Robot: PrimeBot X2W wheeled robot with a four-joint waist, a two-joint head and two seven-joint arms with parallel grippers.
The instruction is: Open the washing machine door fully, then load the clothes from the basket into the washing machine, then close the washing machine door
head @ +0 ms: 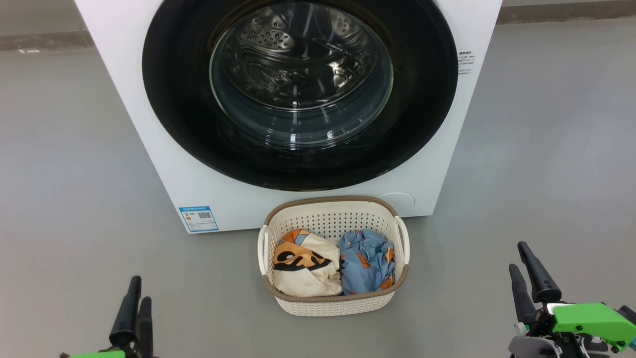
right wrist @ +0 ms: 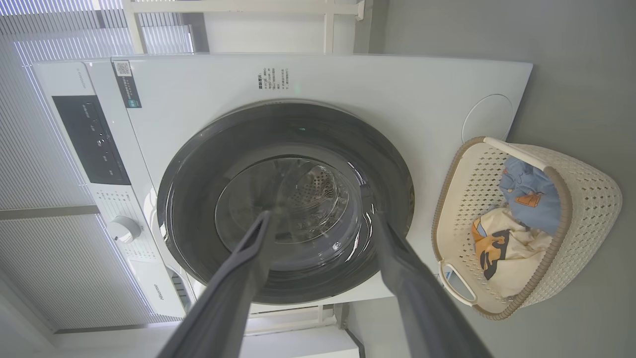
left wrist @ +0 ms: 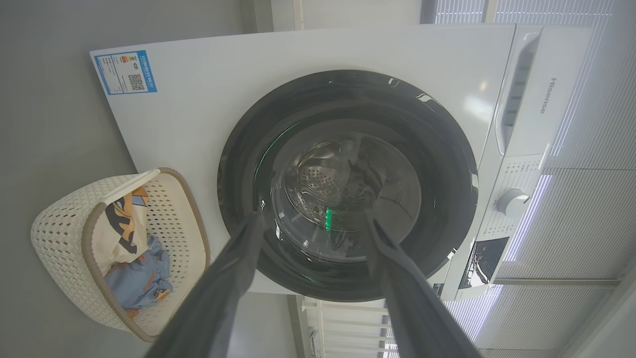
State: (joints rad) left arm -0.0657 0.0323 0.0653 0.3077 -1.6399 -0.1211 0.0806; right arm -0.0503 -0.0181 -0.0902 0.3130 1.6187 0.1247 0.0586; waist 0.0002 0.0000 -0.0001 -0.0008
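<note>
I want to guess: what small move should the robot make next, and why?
Probably raise the right pincer to the washing machine door: it is shut, the clothes lie in the basket, and the left pincer is open and empty too.

The washing machine door [head: 298, 94] sits shut across the front of the washing machine [head: 164, 164], blocking the way into the drum. Just in front of it, below the door, the basket [head: 333, 303] stands on the grey floor [head: 74, 199] with its top open, so the clothes [head: 328, 266], 2 garments side by side, lie reachable from above. Open floor stretches on both sides of the basket and between it and the left gripper [head: 140, 289] and right gripper [head: 517, 255], both spread wide
</note>
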